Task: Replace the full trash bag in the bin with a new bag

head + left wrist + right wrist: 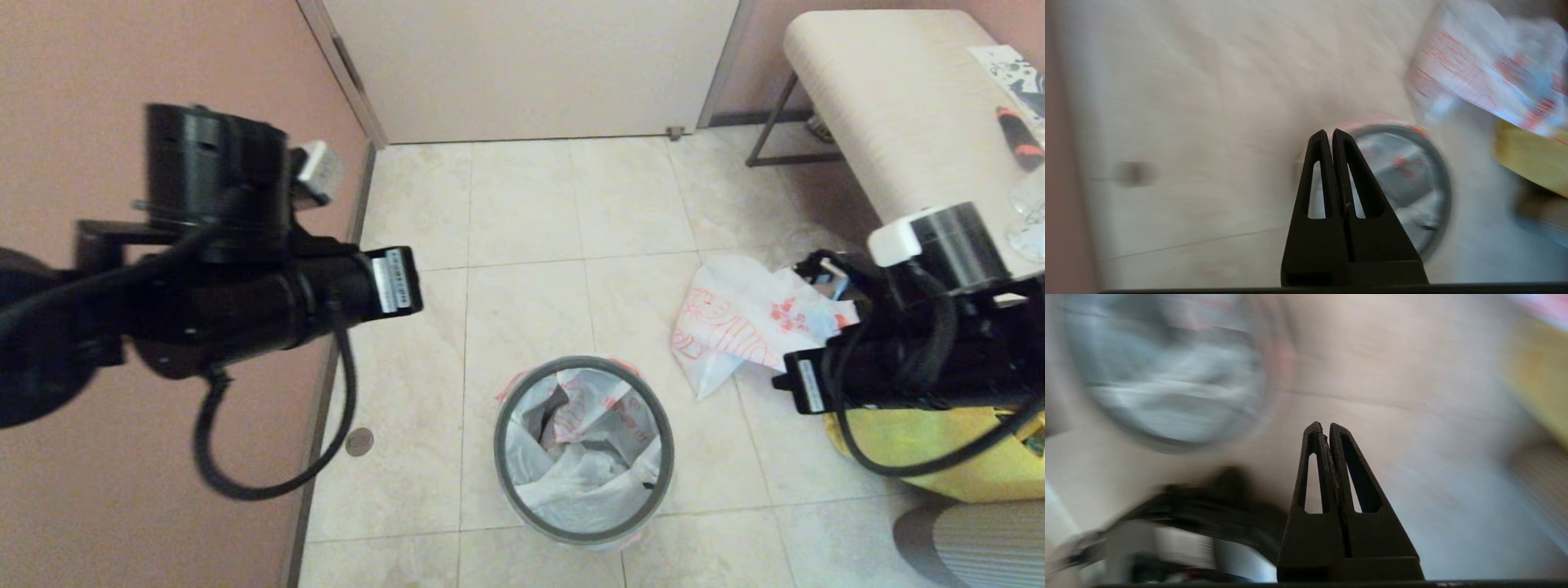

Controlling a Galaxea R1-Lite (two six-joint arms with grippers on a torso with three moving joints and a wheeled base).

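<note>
Bin (584, 531) standing on the tiled floor, near centre of the head view, between the two arms and clear of both. Thin white bag with red print (584, 445) seated inside, edge folded over the grey hoop, crumpled plastic and a dark item visible within; apparently a fresh liner. Second red-printed bag (747, 318) lying flat on the floor beyond and to the right of the bin, partly hidden by the right arm. Large yellow shopping bag (939, 453) further right, beside a bench (890, 114). Left gripper (1329, 134) raised above the floor near the bin rim, fingers pressed together, nothing held. Right gripper (1323, 428) likewise raised, fingers together, empty. Assessment: no bag in hand, nothing tied. Removal and relining apparently done.
</note>
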